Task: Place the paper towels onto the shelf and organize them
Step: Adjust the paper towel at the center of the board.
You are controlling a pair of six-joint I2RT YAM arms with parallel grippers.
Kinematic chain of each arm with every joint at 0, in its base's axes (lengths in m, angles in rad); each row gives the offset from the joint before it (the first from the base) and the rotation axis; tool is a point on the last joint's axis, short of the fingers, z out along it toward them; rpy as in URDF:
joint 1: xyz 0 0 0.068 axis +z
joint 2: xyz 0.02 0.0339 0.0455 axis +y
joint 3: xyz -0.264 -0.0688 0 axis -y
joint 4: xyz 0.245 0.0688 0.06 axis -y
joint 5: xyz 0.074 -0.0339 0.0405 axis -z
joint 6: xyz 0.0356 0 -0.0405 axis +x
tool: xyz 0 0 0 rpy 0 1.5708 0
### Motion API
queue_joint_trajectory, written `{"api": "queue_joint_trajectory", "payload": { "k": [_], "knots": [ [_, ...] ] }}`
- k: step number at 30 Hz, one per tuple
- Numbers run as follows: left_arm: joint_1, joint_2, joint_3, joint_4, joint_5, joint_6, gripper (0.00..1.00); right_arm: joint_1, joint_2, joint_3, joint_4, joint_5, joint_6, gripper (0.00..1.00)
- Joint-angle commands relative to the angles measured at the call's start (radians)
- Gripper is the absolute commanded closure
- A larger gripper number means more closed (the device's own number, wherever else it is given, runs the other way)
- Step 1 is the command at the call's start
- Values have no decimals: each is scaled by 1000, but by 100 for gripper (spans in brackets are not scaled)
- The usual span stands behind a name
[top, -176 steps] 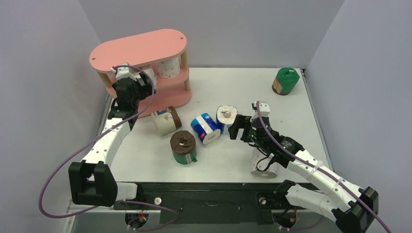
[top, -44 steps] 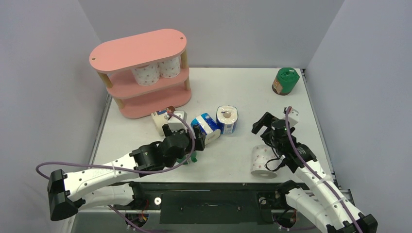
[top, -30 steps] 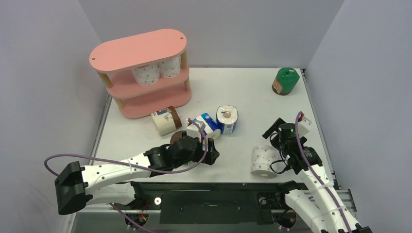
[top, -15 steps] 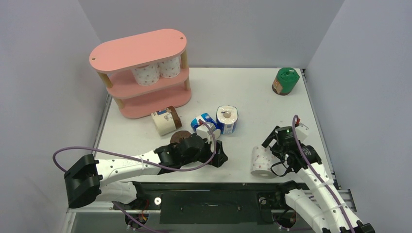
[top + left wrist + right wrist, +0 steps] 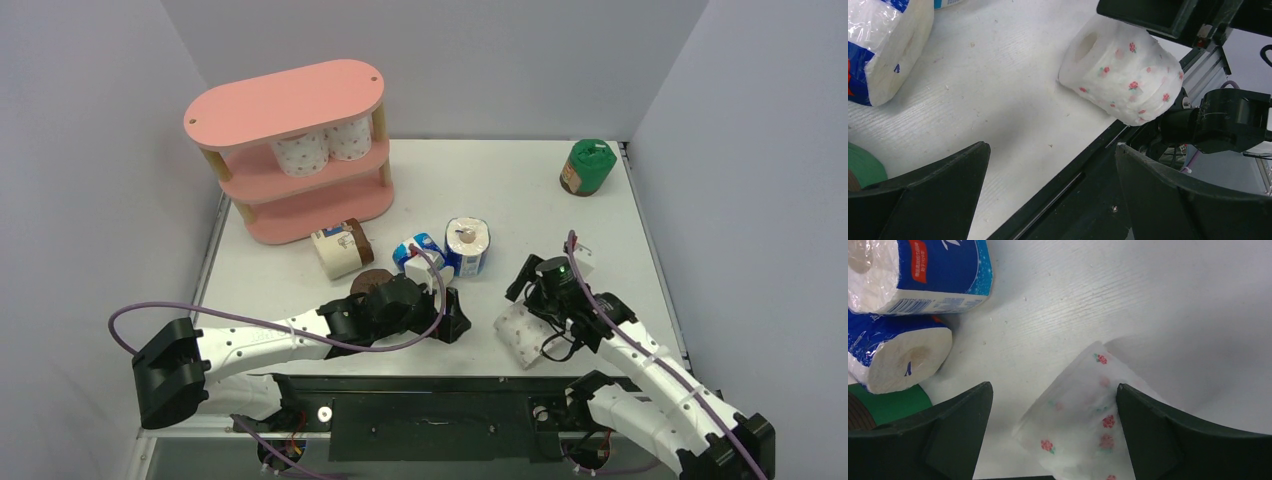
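Overhead view of a white tabletop (image 5: 500,190) with two robot arms reaching in from its near edge. A pink three-tier shelf (image 5: 285,100) stands at the far left corner. Two pink-dotted rolls (image 5: 300,152) stand side by side on its middle tier. The third dotted roll (image 5: 520,338) lies tilted on its side at the near edge of the tabletop, right of centre. The right pincer (image 5: 1053,389) hangs over this roll with its fingers spread wide and nothing gripped, one end of the roll lying between them. A clear gap shows beside one finger; whether the other finger touches the paper cannot be told. The left pincer (image 5: 1052,146) is likewise spread wide and empty, low over the tabletop just left of the same roll, pointing at it without touching. Farther back, mid-table, two blue-and-white wrapped rolls sit against each other: the lying blue roll (image 5: 415,250) on its side, and the upright blue roll (image 5: 467,245) with its cardboard core facing up. Just left of them is a brown-and-green roll (image 5: 368,282), partly hidden by the left arm. Beyond it a beige roll (image 5: 338,250) lies near the foot of the shelf. A green roll (image 5: 586,166) stands alone at the far right corner, well apart from the rest.
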Motion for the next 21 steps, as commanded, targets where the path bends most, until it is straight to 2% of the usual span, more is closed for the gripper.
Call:
{"api": "queue_joint_trajectory", "payload": {
  "k": [1, 7, 13, 18, 21],
  "knots": [
    [-4, -11, 32, 13, -35, -10, 3, 40, 76, 28, 125, -12, 19, 11],
    [-3, -14, 29, 5, -68, -24, 4, 78, 160, 94, 149, 28, -14, 12],
    [2, 12, 48, 35, -58, -9, 4, 79, 37, 140, 31, 146, -35, 11],
    [22, 99, 85, 114, 86, -2, 4, 72, -128, 104, -53, 196, 2, 10],
    [39, 174, 118, 176, 218, -3, 4, 68, -218, 59, -62, 208, 35, 10]
  ]
}}
